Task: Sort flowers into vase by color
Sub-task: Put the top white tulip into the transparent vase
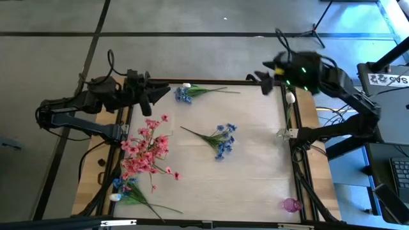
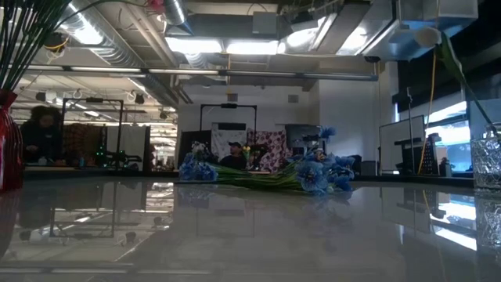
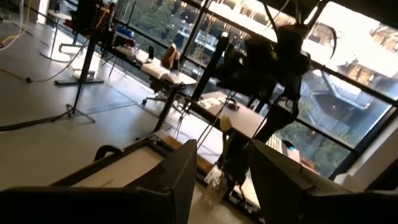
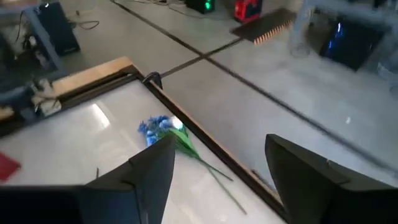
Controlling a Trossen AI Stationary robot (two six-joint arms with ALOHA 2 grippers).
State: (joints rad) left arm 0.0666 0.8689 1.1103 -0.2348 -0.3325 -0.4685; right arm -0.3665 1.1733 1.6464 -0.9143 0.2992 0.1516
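Observation:
A blue sprig with a white bud [image 1: 185, 92] lies by the table's far edge, also in the right wrist view [image 4: 163, 129]. Another blue sprig [image 1: 220, 137] lies mid-table [image 2: 317, 174]. Pink flowers [image 1: 147, 152] spread at the left, where green stems rise from a red vase [image 2: 8, 145]. A white bud [image 1: 289, 98] stands in a clear vase [image 2: 487, 163] at the right edge. My left gripper [image 1: 160, 94] hovers open at the far left [image 3: 221, 158], holding nothing. My right gripper [image 1: 263, 82] hangs open over the far right corner [image 4: 217, 152], holding nothing.
A blue and white sprig [image 1: 124, 191] lies at the near left corner. A small pinkish vase [image 1: 291, 204] stands at the near right corner. A wooden border with dark rails [image 1: 300, 166] frames the table. People sit in the room beyond the table [image 2: 39, 137].

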